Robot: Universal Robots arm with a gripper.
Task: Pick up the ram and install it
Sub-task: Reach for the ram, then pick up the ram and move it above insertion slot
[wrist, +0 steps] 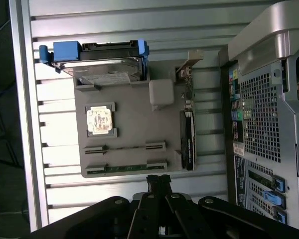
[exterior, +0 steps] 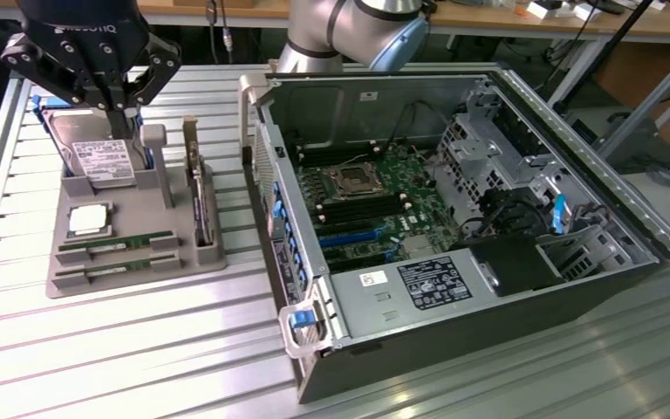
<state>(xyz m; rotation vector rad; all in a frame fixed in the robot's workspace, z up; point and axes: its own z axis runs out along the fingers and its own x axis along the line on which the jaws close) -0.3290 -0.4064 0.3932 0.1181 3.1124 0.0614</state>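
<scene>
There are two ram sticks: the first ram stick (exterior: 114, 243) and the second ram stick (exterior: 116, 265). There is one square processor chip (exterior: 88, 219), one hard drive (exterior: 102, 159), one expansion card (exterior: 199, 208) and one gray holder (exterior: 143, 218). One open computer case (exterior: 347, 118) stands on the single tabletop (exterior: 102, 349).

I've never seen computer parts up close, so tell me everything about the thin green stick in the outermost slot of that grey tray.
The ram is a long, thin green circuit-board strip with small dark chips. It seems to stand on its long edge in the outermost slot of the grey tray, its ends held by raised grey brackets, parallel to a second green strip. The shut pincer hangs high over the ram's end of the tray, not touching the ram.
</scene>
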